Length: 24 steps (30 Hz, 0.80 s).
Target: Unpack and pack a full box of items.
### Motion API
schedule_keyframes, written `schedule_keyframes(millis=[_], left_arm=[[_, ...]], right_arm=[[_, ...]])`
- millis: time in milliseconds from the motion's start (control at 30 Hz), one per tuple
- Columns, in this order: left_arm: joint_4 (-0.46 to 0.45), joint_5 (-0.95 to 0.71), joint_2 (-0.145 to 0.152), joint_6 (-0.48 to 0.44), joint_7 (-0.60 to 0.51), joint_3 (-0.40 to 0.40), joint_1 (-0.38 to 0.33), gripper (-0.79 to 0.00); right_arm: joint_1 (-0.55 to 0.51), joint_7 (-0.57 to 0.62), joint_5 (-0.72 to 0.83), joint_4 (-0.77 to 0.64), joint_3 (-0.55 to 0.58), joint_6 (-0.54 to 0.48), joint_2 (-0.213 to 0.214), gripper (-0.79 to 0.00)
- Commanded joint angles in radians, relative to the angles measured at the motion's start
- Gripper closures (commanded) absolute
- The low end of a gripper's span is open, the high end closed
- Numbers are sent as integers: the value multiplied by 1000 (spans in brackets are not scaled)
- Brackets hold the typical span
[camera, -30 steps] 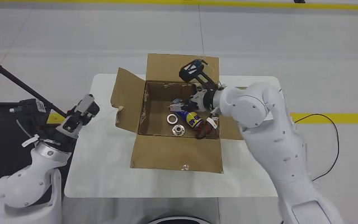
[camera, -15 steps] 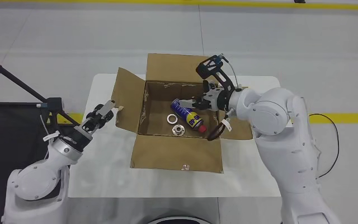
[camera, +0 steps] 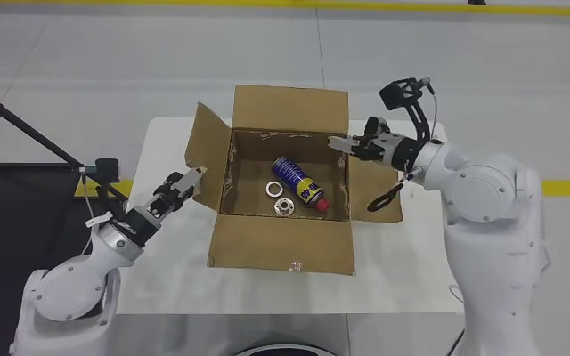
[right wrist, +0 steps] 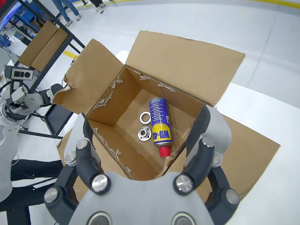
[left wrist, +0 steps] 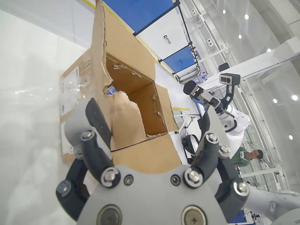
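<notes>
1. A white bench [camera: 160,267] carries an open cardboard box [camera: 280,242]. Its near flap lies flat toward the robot and hides the front wall in the top view.
2. On the box floor a blue-and-yellow can [camera: 298,181] lies on its side, red cap toward the right wall.
3. Just left of the can are two metal parts: a flat ring [camera: 273,188], and nearer the robot a thicker flanged ring [camera: 284,206]. Neither touches the can.
4. The left gripper [camera: 189,176] sits at the left flap's torn outer edge, jaws wide. The wrist view shows one finger [left wrist: 97,118] right against the ragged cardboard, but whether it touches cannot be told. Through the tear only a scrap of blue can shows.
5. The right gripper [camera: 343,142] hangs over the box's right wall near the far corner, jaws wide and holding nothing. Its arm covers much of the right flap.
6. The far flap stands tilted back, and the bench behind it is hidden.
</notes>
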Motion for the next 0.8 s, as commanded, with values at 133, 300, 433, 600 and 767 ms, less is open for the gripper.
schedule_keyframes(millis=[133,300,433,600,767], left_arm=[[-9,6,4,5,3,50,-8,-785],[7,22,8,9,-10,103,-19,-785],[28,30,11,16,-14,143,-29,-785],[47,38,14,28,-9,182,-49,-785],[79,41,18,39,-11,211,-74,-785]], right_arm=[[2,65,62,93,105,23,20,-785],[4,117,92,181,191,25,42,-785],[-19,152,116,251,258,19,59,-785],[-50,117,158,321,323,8,76,-785],[-56,129,190,386,312,-9,86,-785]])
